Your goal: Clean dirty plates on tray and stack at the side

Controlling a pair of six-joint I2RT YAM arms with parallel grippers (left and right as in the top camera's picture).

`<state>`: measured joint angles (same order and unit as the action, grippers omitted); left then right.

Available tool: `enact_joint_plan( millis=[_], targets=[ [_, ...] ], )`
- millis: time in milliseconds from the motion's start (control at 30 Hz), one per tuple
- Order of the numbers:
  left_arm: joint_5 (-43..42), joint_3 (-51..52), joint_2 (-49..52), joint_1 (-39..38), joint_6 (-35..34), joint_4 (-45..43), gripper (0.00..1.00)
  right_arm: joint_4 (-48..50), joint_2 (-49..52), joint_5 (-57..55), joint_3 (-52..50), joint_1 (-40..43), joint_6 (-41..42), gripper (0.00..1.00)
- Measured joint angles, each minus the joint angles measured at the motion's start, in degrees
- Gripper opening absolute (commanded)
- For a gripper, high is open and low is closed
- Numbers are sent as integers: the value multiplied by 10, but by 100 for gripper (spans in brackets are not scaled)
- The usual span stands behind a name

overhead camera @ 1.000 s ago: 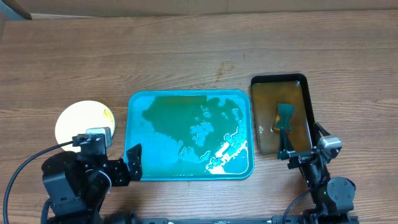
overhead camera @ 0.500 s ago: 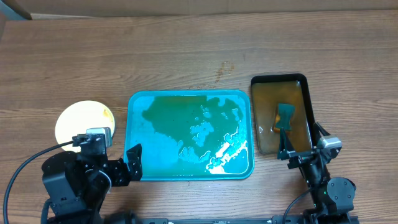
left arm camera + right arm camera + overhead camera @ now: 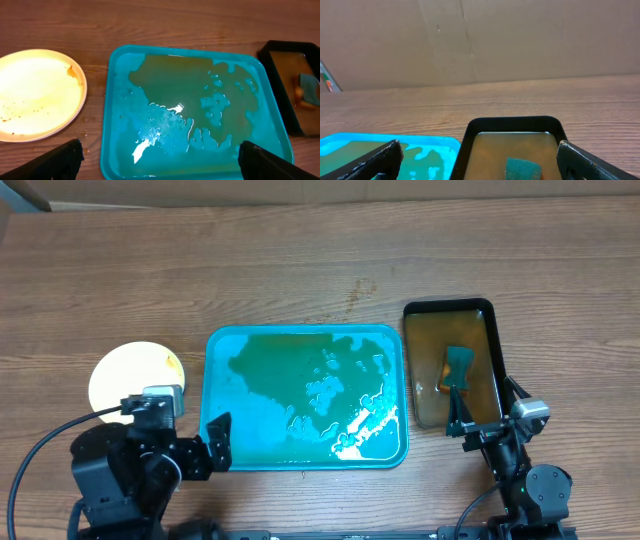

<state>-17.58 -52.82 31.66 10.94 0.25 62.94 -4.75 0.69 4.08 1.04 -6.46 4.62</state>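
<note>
Looking down on the tabletop (image 3: pixel 300 270), we find the tray (image 3: pixel 220 350) bare of dishes, carrying only a film of water, with white glare (image 3: pixel 365 425) toward its near right corner. The plates (image 3: pixel 125 375) sit on the wood to the tray's left, apart from it, which fits the side spot the task asks for. The left gripper (image 3: pixel 160 146) hangs spread wide and empty by the tray's left edge, a resting pose, we judge, since nothing on the tray is left to grasp. The right gripper (image 3: pixel 479 145) is likewise wide and holds nothing. It sits at the near end of the black tray (image 3: pixel 448 304), where the sponge (image 3: pixel 458 365) lies in brownish water within easy reach for wiping. We see only one round top face on the stack, so we cannot tell how many lie beneath. A brown smear (image 3: pixel 70 72) and fine specks mark that face, so we judge it not fully clean. From above, the left arm (image 3: pixel 110 470) covers the stack's near edge, and the right wrist view cuts off the sponge
</note>
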Motion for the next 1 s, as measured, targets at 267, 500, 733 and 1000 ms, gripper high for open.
enact_joint_plan(
  millis=[267, 500, 733, 1000],
  targets=[
    [13, 110, -113, -32, 2, -121, 100, 0, 0, 0, 0, 0, 0, 100],
    [12, 291, -249, -65, -3, -266, 100, 0, 0, 0, 0, 0, 0, 100],
    [13, 411, -305, -67, -19, -459, 100, 0, 0, 0, 0, 0, 0, 100],
    [73, 502, -308, -95, -28, -679, 100, 0, 0, 0, 0, 0, 0, 100]
  ],
)
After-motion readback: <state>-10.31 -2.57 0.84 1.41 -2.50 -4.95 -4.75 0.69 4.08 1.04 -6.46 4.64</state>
